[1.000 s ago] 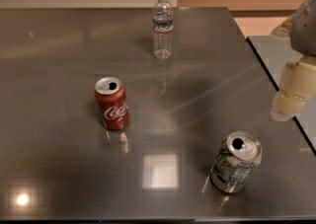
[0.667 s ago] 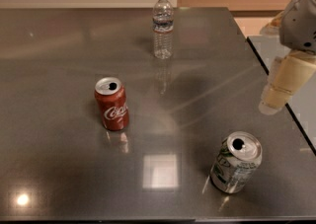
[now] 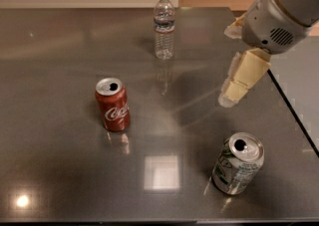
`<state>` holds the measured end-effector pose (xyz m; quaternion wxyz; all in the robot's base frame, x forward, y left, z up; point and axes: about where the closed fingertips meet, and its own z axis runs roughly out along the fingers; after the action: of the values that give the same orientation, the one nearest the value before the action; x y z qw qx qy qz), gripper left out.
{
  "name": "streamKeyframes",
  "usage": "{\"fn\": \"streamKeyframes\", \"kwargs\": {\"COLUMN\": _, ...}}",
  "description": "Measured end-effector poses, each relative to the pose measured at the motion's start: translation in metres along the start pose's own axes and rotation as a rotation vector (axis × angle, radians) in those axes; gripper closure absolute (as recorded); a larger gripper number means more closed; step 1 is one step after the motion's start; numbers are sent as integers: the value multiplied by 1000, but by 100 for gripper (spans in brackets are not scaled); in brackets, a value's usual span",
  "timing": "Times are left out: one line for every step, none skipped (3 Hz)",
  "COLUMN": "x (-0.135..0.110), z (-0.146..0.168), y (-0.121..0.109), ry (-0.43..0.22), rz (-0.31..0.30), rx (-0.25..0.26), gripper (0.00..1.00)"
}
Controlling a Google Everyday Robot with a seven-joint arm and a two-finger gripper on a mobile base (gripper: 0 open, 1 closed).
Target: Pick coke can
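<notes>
coke can (image 3: 113, 104) stands upright, long axis vertical, tab end up; tool (image 3: 228, 98) hovers well apart, grip open.

Open tabletop (image 3: 174, 120) separates the tool (image 3: 228, 98), hovering right of centre, from the coke can (image 3: 113, 105); silver-green can (image 3: 237, 164) apparently sits clear.

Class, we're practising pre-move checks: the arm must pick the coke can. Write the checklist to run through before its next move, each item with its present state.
1. The coke can stands upright on the table: ok.
2. The gripper is at the coke can: not ok; it hangs well apart, nearer the silver-and-green can.
3. Bare table lies between gripper and coke can: ok.
4. The water bottle stands apart from the coke can: ok.
</notes>
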<state>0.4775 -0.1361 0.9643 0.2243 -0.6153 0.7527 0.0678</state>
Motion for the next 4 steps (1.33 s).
{"fn": "streamKeyframes", "kwargs": {"x": -39, "z": 23, "y": 9, "ry": -101, "rz": -42, "rx": -24, "gripper": 0}}
{"fn": "streamKeyframes", "kwargs": {"x": -76, "z": 45, "y": 24, "ry": -184, "rz": -88, "rx": -53, "gripper": 0}}
{"fn": "streamKeyframes", "kwargs": {"x": -104, "z": 65, "y": 36, "ry": -235, "rz": -122, "rx": -82, "gripper": 0}}
{"fn": "streamKeyframes", "kwargs": {"x": -125, "z": 87, "y": 45, "ry": -269, "rz": -136, "rx": -113, "gripper": 0}}
